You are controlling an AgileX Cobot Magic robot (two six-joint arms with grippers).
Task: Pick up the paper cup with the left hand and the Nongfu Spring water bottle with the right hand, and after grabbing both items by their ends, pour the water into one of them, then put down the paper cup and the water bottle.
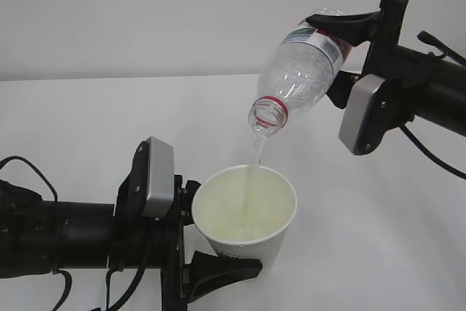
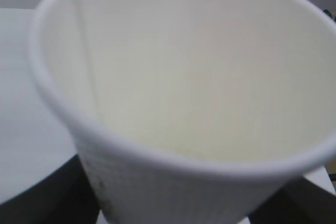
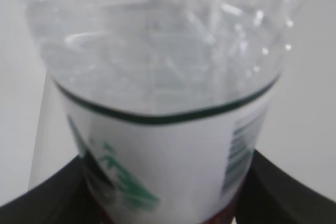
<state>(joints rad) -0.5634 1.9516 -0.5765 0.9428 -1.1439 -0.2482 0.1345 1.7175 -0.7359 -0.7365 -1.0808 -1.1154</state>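
Status: pouring stage in progress. My left hand (image 1: 191, 242) has its jaws closed around the lower body of the paper cup (image 1: 246, 218), holding it raised off the surface and tilted slightly toward the left; the left wrist view confirms the cup sits between my fingers, its cream interior open to the camera. My right hand (image 1: 348, 52) is clamped on the labelled base end of the Nongfu Spring water bottle (image 1: 302, 71), which is held high and tipped with its uncapped neck pointing down and to the left, directly above the cup mouth. The water (image 1: 255, 158) is falling in a thin clear stream from the neck into the cup, and a shallow pool appears to lie at the cup bottom. In the right wrist view the bottle's clear body looks nearly drained, though blur prevents a firm reading. Judged done: both items picked up and gripped, pour begun. Judged outstanding: finishing the pour, righting the bottle, setting the cup and bottle down, and releasing both. Surface: a plain white tabletop (image 1: 109, 121), with nothing else seen on it. Room: a bare pale grey wall (image 1: 145, 12) behind; black cables trail from both arms.
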